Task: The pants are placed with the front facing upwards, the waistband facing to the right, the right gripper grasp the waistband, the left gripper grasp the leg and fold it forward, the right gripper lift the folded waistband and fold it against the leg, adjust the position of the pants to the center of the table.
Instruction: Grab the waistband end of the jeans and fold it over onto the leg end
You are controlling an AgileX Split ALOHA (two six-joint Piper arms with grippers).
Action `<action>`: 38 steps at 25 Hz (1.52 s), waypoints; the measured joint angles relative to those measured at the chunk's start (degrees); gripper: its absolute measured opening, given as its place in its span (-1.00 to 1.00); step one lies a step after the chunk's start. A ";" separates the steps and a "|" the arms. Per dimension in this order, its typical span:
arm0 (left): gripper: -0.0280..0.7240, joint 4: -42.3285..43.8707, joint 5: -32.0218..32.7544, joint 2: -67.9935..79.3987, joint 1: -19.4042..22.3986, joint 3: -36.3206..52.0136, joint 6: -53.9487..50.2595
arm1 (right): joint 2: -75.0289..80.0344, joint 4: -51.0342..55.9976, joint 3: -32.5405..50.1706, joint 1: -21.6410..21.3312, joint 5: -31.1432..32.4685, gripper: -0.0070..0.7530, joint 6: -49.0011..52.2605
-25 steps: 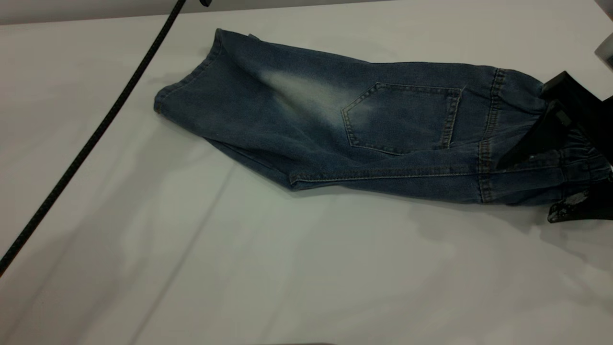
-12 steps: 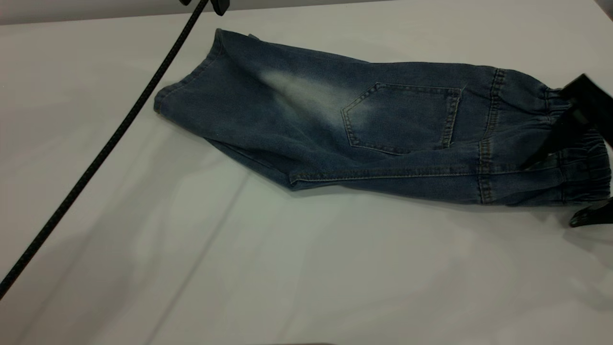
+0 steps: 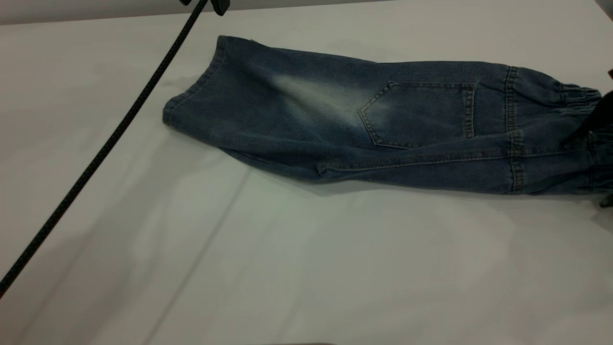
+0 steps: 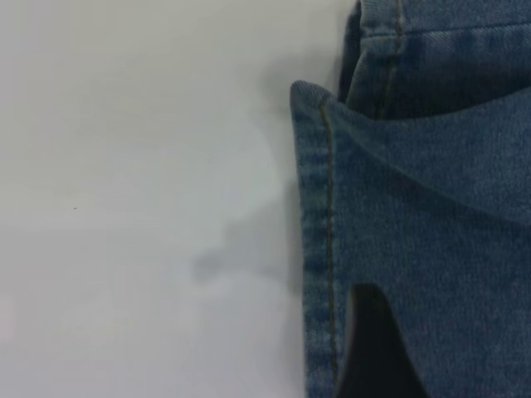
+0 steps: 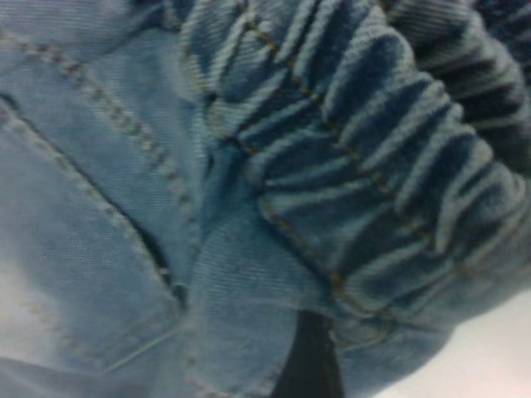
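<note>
One fold done: pants (image 3: 364, 124) lie doubled lengthwise on table (image 3: 287, 263), toward far right. Right gripper (image 3: 596, 129) at waistband (image 3: 577, 96), open around it by look. Left gripper (image 4: 375, 348) over cuff; finger spread can't tell. Lift waistband high, carry leftward evenly, avoid dragging lower layer.

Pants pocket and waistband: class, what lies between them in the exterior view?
Between the pocket and the waistband runs a vertical double-stitched seam over plain denim, seen in the exterior view.
</note>
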 joint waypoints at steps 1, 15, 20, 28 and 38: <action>0.14 0.00 0.00 0.13 0.00 0.00 0.00 | 0.00 1.67 0.00 0.00 1.41 0.50 -1.61; 0.14 0.00 1.00 0.60 0.00 0.00 1.10 | 0.00 8.36 -0.05 0.00 -1.30 0.42 -4.68; 0.14 0.00 0.83 1.47 0.00 0.00 1.10 | 0.41 8.43 -0.10 0.00 -5.18 0.42 -3.52; 0.14 -0.06 0.71 1.95 0.00 0.00 1.10 | 4.81 9.17 -1.10 0.00 -3.54 0.38 -3.69; 0.14 -3.67 1.67 2.18 0.00 0.00 1.33 | 5.12 9.10 -2.86 0.00 -2.47 -0.70 -9.88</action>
